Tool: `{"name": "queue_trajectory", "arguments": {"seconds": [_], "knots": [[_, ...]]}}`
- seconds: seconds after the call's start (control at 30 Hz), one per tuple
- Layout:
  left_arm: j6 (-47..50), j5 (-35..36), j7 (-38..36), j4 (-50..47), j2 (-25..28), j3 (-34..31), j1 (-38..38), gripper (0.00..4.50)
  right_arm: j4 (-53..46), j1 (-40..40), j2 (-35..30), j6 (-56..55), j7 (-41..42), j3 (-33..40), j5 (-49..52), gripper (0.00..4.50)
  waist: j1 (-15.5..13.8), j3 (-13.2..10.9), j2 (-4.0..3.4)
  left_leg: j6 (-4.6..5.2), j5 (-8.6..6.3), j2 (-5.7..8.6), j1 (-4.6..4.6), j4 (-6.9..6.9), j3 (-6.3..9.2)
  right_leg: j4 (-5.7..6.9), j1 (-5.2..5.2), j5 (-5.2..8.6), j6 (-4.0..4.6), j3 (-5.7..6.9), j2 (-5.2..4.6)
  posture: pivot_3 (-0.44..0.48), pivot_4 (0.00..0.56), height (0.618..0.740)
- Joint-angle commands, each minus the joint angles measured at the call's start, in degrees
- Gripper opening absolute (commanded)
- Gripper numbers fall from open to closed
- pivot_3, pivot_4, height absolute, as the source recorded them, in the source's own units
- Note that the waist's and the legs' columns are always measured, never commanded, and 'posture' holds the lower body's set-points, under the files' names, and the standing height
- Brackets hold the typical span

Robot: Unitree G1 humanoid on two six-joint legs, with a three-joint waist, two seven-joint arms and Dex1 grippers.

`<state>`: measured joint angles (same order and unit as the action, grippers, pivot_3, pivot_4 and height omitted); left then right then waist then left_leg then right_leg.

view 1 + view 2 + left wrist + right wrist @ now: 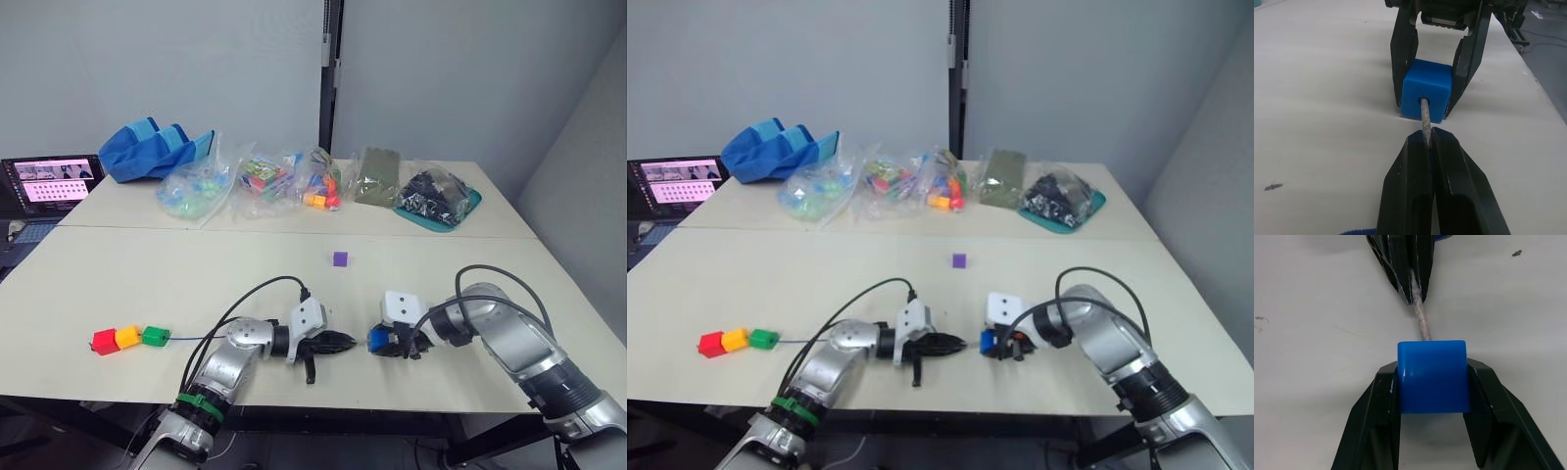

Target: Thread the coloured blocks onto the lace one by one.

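far left, a laptop [49,186] sits open at the counter [196,284] edge. near the front left of the counter, three blocks lie in a touching row: red block [104,342], orange-yellow block [127,337], green block [155,336], already on the lace [191,339], whose thin dark line runs from the green block toward the left arm. at the back, left to right: a blue bag [157,150], clear bags of toys [255,181], an olive pouch [376,176], and a teal tray [438,201] with a bag of dark parts. the purple block [340,258] stands alone mid-counter, well apart from the rest. at the front centre, the left gripper [1428,139] is pinched tight on the pale stiff tip [1425,115] of the lace, fingers pressed together with the tip sticking out beyond them. the tip enters the hole in the near face of the blue block [1427,96]. just right of it, the right gripper [1432,382] clamps the blue block between its two fingers, one on each side face, low over the counter. the two grippers face each other, nearly touching.
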<state>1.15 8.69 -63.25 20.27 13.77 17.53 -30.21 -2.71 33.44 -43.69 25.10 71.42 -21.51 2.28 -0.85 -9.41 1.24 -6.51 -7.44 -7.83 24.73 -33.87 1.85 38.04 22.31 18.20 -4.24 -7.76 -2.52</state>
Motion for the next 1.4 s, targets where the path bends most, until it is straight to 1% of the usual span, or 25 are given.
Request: {"name": "queue_trajectory", "arguments": {"seconds": [0.03, 0.07, 0.13, 0.17, 0.27, 0.33, 0.47, 0.57, 0.67, 0.8, 0.83, 0.87, 1.03, 1.17, 1.3, 1.33, 1.37, 1.4], "knots": [[-3.83, -3.15, 2.06, 3.88, -2.05, 1.4, -3.25, 0.0, -0.53, 1.11, 0.54, -1.06, 0.67, -0.31, -0.27, 1.19, -0.04, 0.0, 0.0, 0.0, 0.0, 0.0, 0.0, 0.0, 0.0, 0.0, 0.0, 0.0, 0.0, 0.0, 0.0, 0.0, 0.15, 0.717], [-3.28, -3.1, 1.98, 4.87, -2.82, 1.36, -4.36, 0.0, -0.26, 1.22, 0.64, -1.11, 0.69, -0.42, -0.49, 1.19, -0.03, 0.0, 0.0, 0.0, 0.0, 0.0, 0.0, 0.0, 0.0, 0.0, 0.0, 0.0, 0.0, 0.0, 0.0, 0.0, 0.15, 0.717], [-1.79, -2.73, 1.36, 6.1, -3.49, 1.17, -5.81, 0.74, 0.28, 1.46, 0.93, -1.39, 0.58, -0.44, -0.88, 1.19, 0.07, 0.0, 0.0, 0.0, 0.0, 0.01, 0.0, -0.01, 0.0, 0.0, 0.0, -0.01, -0.01, 0.0, 0.0, 0.0, 0.15, 0.717], [-1.56, -3.26, 1.04, 6.58, -3.14, 1.44, -6.31, 0.93, 0.5, 1.62, 1.12, -1.39, 0.54, -0.35, -0.95, 1.19, 0.13, 0.0, 0.0, 0.0, 0.0, 0.01, 0.0, 0.0, 0.0, 0.0, 0.0, -0.01, -0.01, 0.0, 0.0, 0.0, 0.15, 0.717], [-3.32, -6.38, 1.45, 7.08, -0.49, 2.32, -7.04, 1.95, 0.78, 1.88, 1.47, -1.26, 0.63, -0.22, -1.1, 1.19, 0.24, 0.0, 0.0, 0.0, 0.0, 0.01, 0.0, 0.03, 0.0, 0.0, 0.01, 0.0, -0.01, 0.0, 0.0, 0.0, 0.15, 0.717], [-2.32, -5.79, -0.23, 5.01, 1.18, 2.09, -6.64, 2.63, 0.95, 1.87, 1.54, -1.35, 0.68, -0.18, -1.25, 1.19, 0.42, 0.0, -0.01, 0.0, 0.0, 0.0, -0.01, 0.03, 0.0, 0.0, 0.01, -0.01, 0.0, 0.0, 0.01, 0.0, 0.15, 0.717], [-0.35, -5.52, -1.37, 1.58, 4.43, 1.27, -6.18, 2.64, 1.61, 1.77, 1.44, -1.84, 0.63, -0.09, -1.6, 1.19, 0.57, 0.0, -0.01, 0.0, 0.0, 0.0, -0.02, 0.06, 0.0, 0.02, 0.03, 0.0, 0.0, 0.0, 0.02, 0.0, 0.15, 0.717], [0.34, -4.47, -1.29, 1.29, 5.41, 0.27, -5.88, 2.64, 1.97, 1.8, 1.53, -2.16, 0.58, -0.06, -1.73, 1.19, 0.44, 0.0, -0.01, 0.0, 0.0, 0.0, -0.02, 0.05, 0.0, 0.02, 0.01, 0.0, 0.0, 0.0, 0.01, 0.0, 0.15, 0.717], [-0.17, -4.06, -2.51, 2.93, 6.34, 0.0, -5.42, 1.83, 2.22, 2.0, 1.81, -2.27, 0.43, -0.09, -1.93, 1.19, 0.47, 0.0, -0.01, 0.0, 0.0, 0.0, -0.02, 0.03, 0.0, 0.02, 0.01, 0.0, 0.0, 0.0, 0.01, 0.0, 0.15, 0.717], [0.16, -2.08, -4.46, 2.4, 5.53, 0.04, -4.86, 0.47, 2.28, 2.42, 2.17, -2.2, 0.27, 0.07, -1.98, 1.19, 0.6, 0.0, -0.01, 0.0, 0.0, 0.0, -0.02, 0.04, 0.0, 0.03, 0.02, 0.0, 0.0, 0.0, 0.01, 0.0, 0.15, 0.717], [0.12, -1.89, -4.71, 2.31, 5.11, 0.19, -4.84, 0.19, 2.32, 2.43, 2.16, -2.26, 0.24, 0.11, -2.03, 1.19, 0.59, 0.0, -0.01, 0.0, 0.0, 0.0, -0.02, 0.04, 0.0, 0.03, 0.02, 0.0, 0.0, 0.0, 0.01, 0.0, 0.15, 0.717], [0.15, -1.66, -4.82, 2.3, 4.64, 0.3, -4.89, 0.01, 2.35, 2.42, 2.15, -2.32, 0.23, 0.15, -2.07, 1.19, 0.57, 0.0, -0.01, 0.0, 0.0, 0.0, -0.02, 0.04, 0.0, 0.03, 0.02, 0.0, 0.0, 0.0, 0.01, 0.0, 0.15, 0.717], [1.5, 0.44, -3.99, 2.9, 0.8, -0.81, -5.94, 0.0, 2.32, 2.33, 2.09, -2.36, 0.11, 0.21, -2.19, 1.19, 0.41, 0.0, -0.01, 0.0, 0.0, 0.0, -0.01, 0.02, 0.0, 0.03, 0.01, 0.0, 0.0, 0.0, 0.01, 0.0, 0.15, 0.717], [1.98, -0.86, -3.64, 4.39, -1.5, 0.43, -7.04, 0.0, 2.02, 2.11, 2.21, -2.03, -0.03, 0.11, -2.18, 1.19, 0.53, 0.0, -0.01, 0.0, 0.0, 0.0, -0.02, 0.02, 0.0, 0.03, 0.01, 0.0, 0.0, 0.0, 0.01, 0.0, 0.15, 0.717], [2.86, -1.73, -2.45, 6.25, -2.31, 0.27, -8.48, 0.0, 1.72, 2.02, 2.12, -1.77, -0.02, 0.21, -2.15, 1.19, 0.44, 0.0, 0.0, 0.0, 0.01, 0.0, -0.01, 0.02, 0.01, 0.03, 0.01, 0.0, -0.01, 0.0, 0.01, 0.0, 0.15, 0.717], [4.11, -1.27, -2.49, 6.09, -2.28, -0.15, -8.67, 0.27, 1.48, 2.01, 2.05, -0.93, 0.23, 0.35, -1.81, 1.19, 0.45, 0.0, -0.01, 0.0, 0.0, 0.0, -0.01, 0.01, 0.01, 0.03, 0.01, 0.0, 0.0, 0.0, 0.01, 0.0, 0.15, 0.717], [5.49, -0.6, -2.66, 5.89, -2.1, -0.74, -8.77, 0.6, 1.3, 2.0, 2.07, -0.45, 0.29, 0.56, -1.53, 1.69, 0.44, 0.0, -0.01, 0.0, 0.0, 0.0, -0.01, 0.01, 0.01, 0.03, 0.01, 0.0, 0.0, 0.0, 0.01, 0.0, 0.15, 0.717], [6.39, -0.17, -2.76, 5.69, -1.95, -1.11, -8.8, 0.91, 1.17, 2.0, 2.09, -0.13, 0.31, 0.69, -1.34, 2.29, 0.41, 0.0, -0.01, 0.0, 0.0, 0.0, -0.01, 0.02, 0.01, 0.03, 0.01, 0.0, 0.0, 0.0, 0.01, 0.0, 0.15, 0.717]]}}
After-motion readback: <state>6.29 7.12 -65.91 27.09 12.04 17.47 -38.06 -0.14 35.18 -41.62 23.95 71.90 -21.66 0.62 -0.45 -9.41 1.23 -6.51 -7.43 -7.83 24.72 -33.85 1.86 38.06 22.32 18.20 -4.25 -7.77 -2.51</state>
